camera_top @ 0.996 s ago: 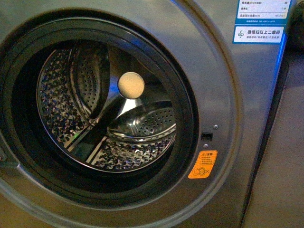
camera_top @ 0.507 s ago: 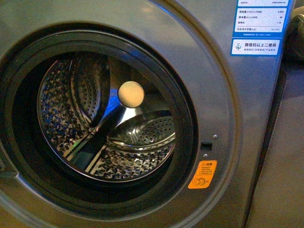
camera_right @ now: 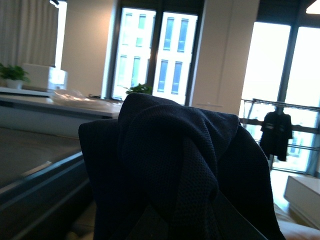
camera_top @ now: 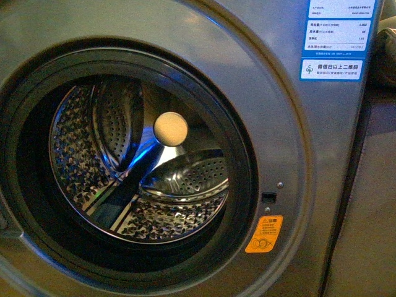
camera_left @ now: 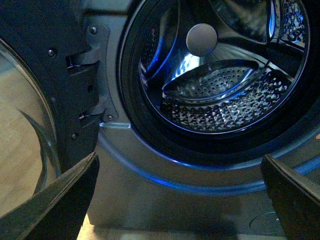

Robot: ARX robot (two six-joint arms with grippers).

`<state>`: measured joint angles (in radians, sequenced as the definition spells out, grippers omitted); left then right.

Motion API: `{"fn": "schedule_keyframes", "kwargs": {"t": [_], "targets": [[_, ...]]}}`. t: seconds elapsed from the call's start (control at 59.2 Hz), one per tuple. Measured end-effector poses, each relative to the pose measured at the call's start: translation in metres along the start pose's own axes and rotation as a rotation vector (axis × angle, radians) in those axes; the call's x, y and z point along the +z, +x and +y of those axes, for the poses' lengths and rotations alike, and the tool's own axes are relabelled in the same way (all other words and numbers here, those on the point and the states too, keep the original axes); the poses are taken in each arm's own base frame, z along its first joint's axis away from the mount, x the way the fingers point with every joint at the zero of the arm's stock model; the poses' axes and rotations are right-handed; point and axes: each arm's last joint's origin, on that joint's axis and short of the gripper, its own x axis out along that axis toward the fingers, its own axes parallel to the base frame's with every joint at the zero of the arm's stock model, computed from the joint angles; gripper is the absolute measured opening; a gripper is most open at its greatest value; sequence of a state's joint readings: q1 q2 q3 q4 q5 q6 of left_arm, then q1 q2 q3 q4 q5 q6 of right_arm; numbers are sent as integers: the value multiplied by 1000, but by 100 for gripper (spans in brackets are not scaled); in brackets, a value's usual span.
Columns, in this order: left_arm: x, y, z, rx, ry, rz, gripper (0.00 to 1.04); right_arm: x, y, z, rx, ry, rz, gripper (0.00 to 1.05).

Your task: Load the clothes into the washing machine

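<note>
The orange sticker (camera_top: pixel 264 233) has slid lower in my front view. The washing machine (camera_top: pixel 291 124) is open and empty. My right gripper (camera_right: pixel 182 225) pinches the clothes (camera_right: pixel 175 155), my left gripper (camera_left: pixel 179 160) is spread. Loading remains.

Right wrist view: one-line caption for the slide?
Dark navy clothes bunched close in front of the wrist camera, with bright windows and a hanging garment behind.

Front view: grey side panel (camera_top: pixel 365 204) at 4 o'clock; dark, unidentifiable object (camera_top: pixel 385 46) at 2 o'clock. Right wrist view: tall windows (camera_right: pixel 157 55), potted plant (camera_right: pixel 14 74), garment rack (camera_right: pixel 300 106) carrying hanging shirt (camera_right: pixel 276 132).
</note>
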<state>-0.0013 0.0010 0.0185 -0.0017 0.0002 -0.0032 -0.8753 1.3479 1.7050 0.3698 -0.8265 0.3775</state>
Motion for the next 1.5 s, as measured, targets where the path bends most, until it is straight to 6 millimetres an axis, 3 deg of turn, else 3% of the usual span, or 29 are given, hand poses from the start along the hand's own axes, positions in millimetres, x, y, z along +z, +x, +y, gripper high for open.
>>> {"fn": "schedule_keyframes", "kwargs": {"t": [0.219,0.405,0.574,0.642,0.743,0.996,1.435,1.503], "targets": [[0,0,0,0,0,0,98,40,52,104,180,120,-35,6],[0,0,0,0,0,0,98,40,93,203,374,161,35,6],[0,0,0,0,0,0,98,35,108,272,509,208,71,6],[0,0,0,0,0,0,98,38,105,303,570,221,74,6],[0,0,0,0,0,0,98,42,96,332,625,231,56,6],[0,0,0,0,0,0,98,26,95,343,636,220,83,6],[0,0,0,0,0,0,98,28,94,341,630,217,77,6],[2,2,0,-106,-47,-39,98,28,94,341,626,217,78,6]]}}
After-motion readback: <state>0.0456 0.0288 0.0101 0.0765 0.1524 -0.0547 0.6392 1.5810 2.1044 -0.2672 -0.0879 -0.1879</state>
